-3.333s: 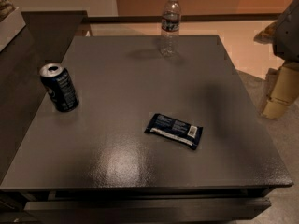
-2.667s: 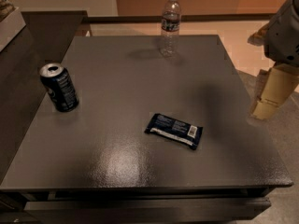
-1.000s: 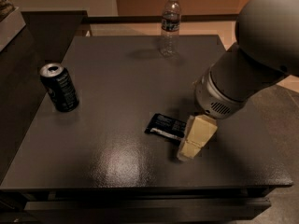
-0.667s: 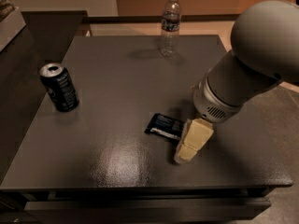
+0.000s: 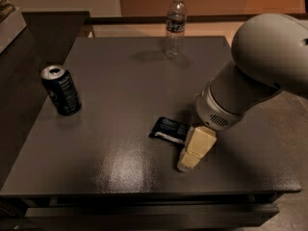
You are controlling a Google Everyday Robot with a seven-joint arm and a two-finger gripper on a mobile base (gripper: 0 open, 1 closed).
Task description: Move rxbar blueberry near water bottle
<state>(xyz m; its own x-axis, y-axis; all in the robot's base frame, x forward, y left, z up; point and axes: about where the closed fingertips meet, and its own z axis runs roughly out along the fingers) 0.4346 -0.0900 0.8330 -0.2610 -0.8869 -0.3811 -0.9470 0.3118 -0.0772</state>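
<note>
I see my cream gripper [image 5: 193,150] low over the right end of the flat navy-wrapped rxbar blueberry [image 5: 167,128]; I cannot tell its grip. The clear plastic water bottle [image 5: 175,25] stands well apart.

We can't read any text here. rxbar blueberry [image 5: 168,129]: pale print panels on the dark wrapper, but the letters don't resolve for us. water bottle [image 5: 175,25]: dark label band round the middle, wording illegible. Soda can [image 5: 61,90]: dark blue with a white mark on its side, possibly a logo, though we can't name a brand from it. Tool [image 5: 194,149]: cream-coloured, sits at the bar's right end and covers that end of the wrapper, low over the surface [image 5: 110,172].
</note>
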